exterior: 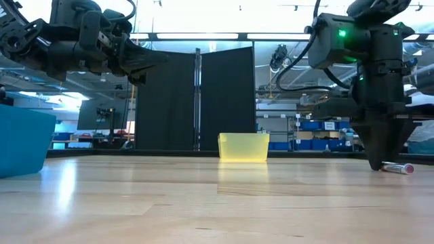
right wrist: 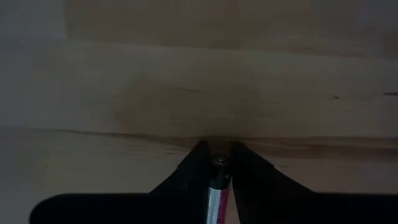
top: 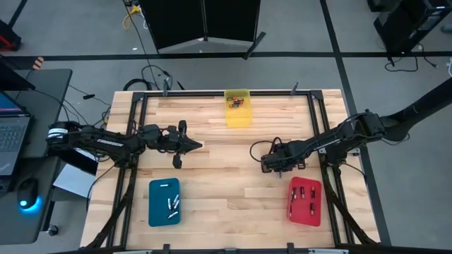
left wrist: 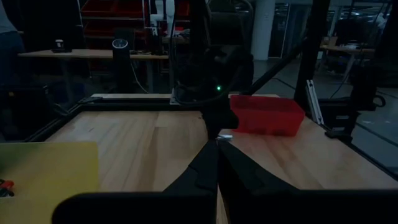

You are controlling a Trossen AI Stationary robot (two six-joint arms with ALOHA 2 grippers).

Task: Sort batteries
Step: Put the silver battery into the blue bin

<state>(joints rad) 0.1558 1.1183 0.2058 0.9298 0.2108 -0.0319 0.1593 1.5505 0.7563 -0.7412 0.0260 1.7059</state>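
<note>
Overhead, the wooden table (top: 226,152) fills the middle of the frame, with a yellow bin (top: 237,107) at its top centre, a blue tray (top: 164,202) at lower left and a red tray (top: 305,201) at lower right. Only this high view looks into the trays: pale batteries (top: 172,205) lie in the blue one, dark batteries (top: 304,195) in the red one, and mixed cells (top: 237,101) in the yellow bin. It also shows the left gripper (top: 195,146) left of centre, fingers pressed together on nothing, and the right gripper (top: 274,167) right of centre, just above the red tray. The low view adds what the top-down one hides: the right gripper's tip (exterior: 377,165) stands down on the wood at the right of the frame, with a silvery, red-ended battery (exterior: 397,167) lying on the table at its foot. Closest, the right wrist view shows the two dark fingers narrowed around that battery (right wrist: 218,186), touching it on both sides.
</note>
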